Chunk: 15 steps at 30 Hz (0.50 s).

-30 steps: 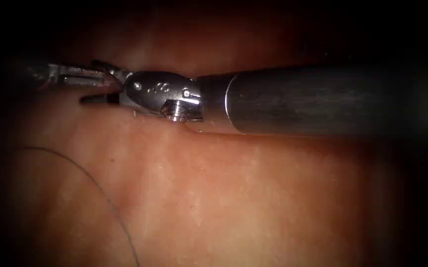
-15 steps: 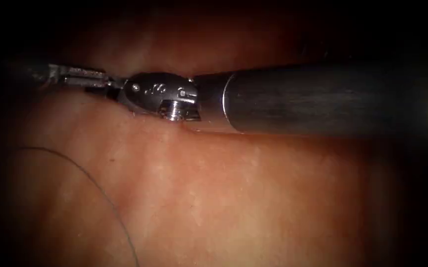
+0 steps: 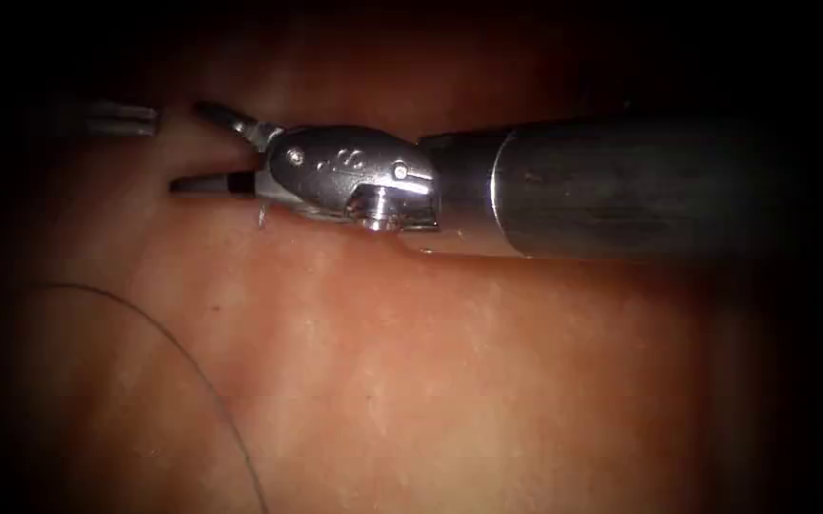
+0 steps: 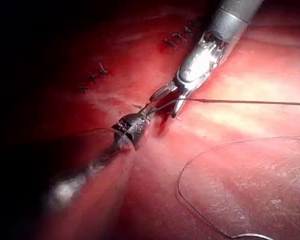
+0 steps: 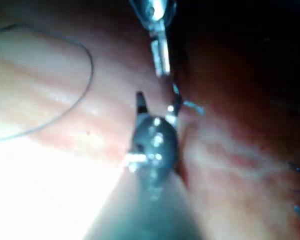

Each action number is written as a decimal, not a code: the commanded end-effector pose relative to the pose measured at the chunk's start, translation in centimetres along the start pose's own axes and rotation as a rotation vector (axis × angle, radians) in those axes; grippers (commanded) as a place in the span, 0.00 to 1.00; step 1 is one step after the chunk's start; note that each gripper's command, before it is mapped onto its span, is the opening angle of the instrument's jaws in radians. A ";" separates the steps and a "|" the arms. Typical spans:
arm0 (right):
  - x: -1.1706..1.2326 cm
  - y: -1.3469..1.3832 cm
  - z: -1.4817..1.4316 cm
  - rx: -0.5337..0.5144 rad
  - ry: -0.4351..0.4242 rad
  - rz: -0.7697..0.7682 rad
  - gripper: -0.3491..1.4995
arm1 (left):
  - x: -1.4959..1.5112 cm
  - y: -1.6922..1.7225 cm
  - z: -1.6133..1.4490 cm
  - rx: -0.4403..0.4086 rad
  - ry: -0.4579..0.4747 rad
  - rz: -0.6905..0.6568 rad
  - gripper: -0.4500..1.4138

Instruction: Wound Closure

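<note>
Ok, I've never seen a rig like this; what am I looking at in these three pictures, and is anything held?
It is a two-armed surgical practice robot stitching pork belly, the tissue. One picture looks down from an endoscope; the other two come from cameras near each arm's wrist. The right end effector enters from the right, jaws open, holding nothing. The left end effector appears shut on a taut thread. A loose thread loop lies on the tissue, and finished stitches sit nearby.
</note>
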 end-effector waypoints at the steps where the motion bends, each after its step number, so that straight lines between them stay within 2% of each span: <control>1: -0.02 0.05 -0.04 0.007 -0.002 -0.001 0.99 | -0.06 -0.07 0.07 0.005 0.001 -0.005 0.00; 4: 0.00 0.09 -0.21 0.012 -0.002 0.003 0.99 | -0.19 -0.12 0.05 0.017 -0.006 -0.013 0.00; 6: 0.05 0.15 -0.38 0.014 0.007 0.011 0.99 | -0.39 -0.17 0.05 0.030 -0.022 -0.029 0.00; 13: 0.05 0.15 -0.41 0.015 0.010 0.011 0.99 | -0.62 -0.23 0.12 0.046 -0.039 -0.056 0.00; 15: 0.05 0.15 -0.42 0.010 0.008 0.011 0.99 | -0.77 -0.26 0.19 0.058 -0.048 -0.070 0.00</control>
